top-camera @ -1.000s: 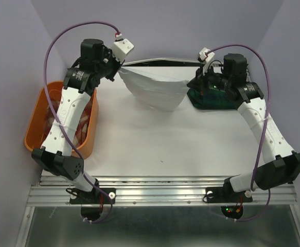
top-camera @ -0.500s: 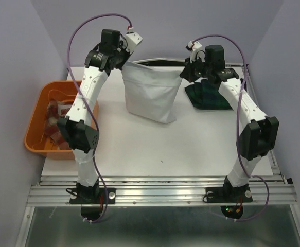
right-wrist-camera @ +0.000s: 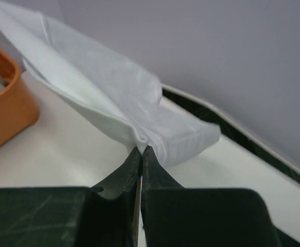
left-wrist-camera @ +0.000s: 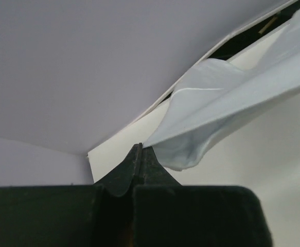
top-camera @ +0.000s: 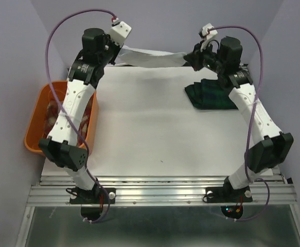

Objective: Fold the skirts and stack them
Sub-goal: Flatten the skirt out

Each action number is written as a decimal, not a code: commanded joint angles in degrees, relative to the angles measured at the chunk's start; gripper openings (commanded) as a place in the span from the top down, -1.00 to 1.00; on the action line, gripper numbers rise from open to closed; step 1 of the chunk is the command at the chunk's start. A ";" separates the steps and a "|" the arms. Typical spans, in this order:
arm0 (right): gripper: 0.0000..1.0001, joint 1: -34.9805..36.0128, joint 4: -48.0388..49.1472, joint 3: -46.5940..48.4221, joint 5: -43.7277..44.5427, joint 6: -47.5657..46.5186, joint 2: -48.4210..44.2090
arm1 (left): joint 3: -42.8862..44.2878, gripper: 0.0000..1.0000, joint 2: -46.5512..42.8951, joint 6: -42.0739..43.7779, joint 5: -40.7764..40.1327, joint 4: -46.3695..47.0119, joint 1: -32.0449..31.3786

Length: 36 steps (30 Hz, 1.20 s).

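Lavender walls [top-camera: 160, 20] box in the whole setup, and a white table [top-camera: 155, 134] fills most of the overhead view. Both arms are reaching way out to the far edge, the left arm [top-camera: 72, 103] leaning over the left side and the right arm [top-camera: 252, 108] running up the right side.

Only container here is the orange basket [top-camera: 34, 123], sitting at the table's left edge, partly under the left arm. Inside it you can see a bunched-up red-and-tan plaid skirt [top-camera: 50, 113]. Can't tell if anything else is under it, since the arm hides a good chunk of the inside.

Next, the white skirt [top-camera: 150, 57]: it's pulled out into a long flat band along the back edge of the table, strung between the two pincers. From the wrist cams it looks lifted off the surface, sagging a bit in the middle.

The dark green plaid skirt [top-camera: 211, 96] lies folded on the table at the back right, just beside the right arm and close under the white one's right end.

The left gripper [left-wrist-camera: 140, 152] is pinched fully closed on one corner of the white skirt, with no gap between the jaws. The right gripper [right-wrist-camera: 141, 152] is the same story, clamped tight on a fold at the other end.
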 commanded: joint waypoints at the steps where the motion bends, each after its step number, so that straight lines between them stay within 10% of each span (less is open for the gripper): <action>1: 0.96 -0.37 5.18 -19.65 -8.19 -1.22 -14.21 | -12.73 1.00 -14.09 1.05 9.94 4.41 0.34; 4: 0.58 0.16 2.73 -35.92 -12.33 -5.35 -19.86 | -26.88 0.89 -20.69 3.94 18.91 2.12 -0.97; 6: -0.18 0.68 -2.42 -42.70 -16.45 -11.84 -25.82 | -39.14 0.75 -23.94 8.32 24.42 -1.65 -3.61; 10: -0.99 2.09 -11.59 -54.83 -17.80 -21.51 -37.70 | -57.47 -0.09 -33.26 19.32 28.33 -15.16 -12.12; 18: -0.95 2.09 -16.19 -50.57 -16.82 -20.49 -36.16 | -54.88 -0.40 -34.86 19.34 31.76 -26.10 -17.33; 25: -0.37 6.21 -6.87 -40.11 -14.55 -8.89 -14.98 | -55.30 -0.15 -29.77 4.59 24.64 -10.31 -10.93; 36: -0.27 11.32 -4.21 -23.84 -8.03 -2.72 13.33 | -54.50 0.12 -11.32 -10.11 12.95 -5.97 -1.60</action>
